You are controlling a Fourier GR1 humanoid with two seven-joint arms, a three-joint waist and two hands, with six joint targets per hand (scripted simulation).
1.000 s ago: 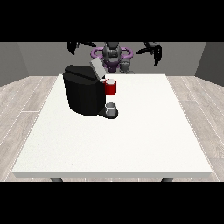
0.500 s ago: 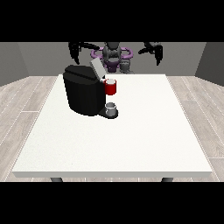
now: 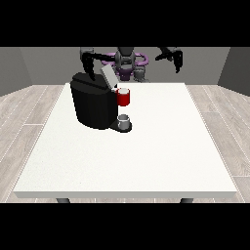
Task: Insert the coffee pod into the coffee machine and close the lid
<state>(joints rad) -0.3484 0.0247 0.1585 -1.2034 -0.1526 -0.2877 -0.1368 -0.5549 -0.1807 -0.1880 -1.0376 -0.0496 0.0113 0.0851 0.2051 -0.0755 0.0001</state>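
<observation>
A black coffee machine (image 3: 93, 105) stands on the left half of the white table (image 3: 146, 156). Its grey lid (image 3: 108, 76) is tilted up and open. A red pod holder (image 3: 124, 97) sticks out at the machine's front, above a small grey cup (image 3: 124, 120) on the drip base. A small grey shape at the table's far edge is part of the robot's body. The hand at the view's left (image 3: 89, 65) hangs just above the machine's rear top, fingers pointing down and holding nothing. The hand at the view's right (image 3: 175, 57) is raised over the far right, empty.
The table's far edge runs right in front of the robot's purple and grey torso (image 3: 128, 61). Wooden floor (image 3: 29, 112) surrounds the table on both sides.
The hand at the view's left has come down and slightly rightwards towards the machine's top. The hand at the view's right has barely shifted. The lid stays open.
</observation>
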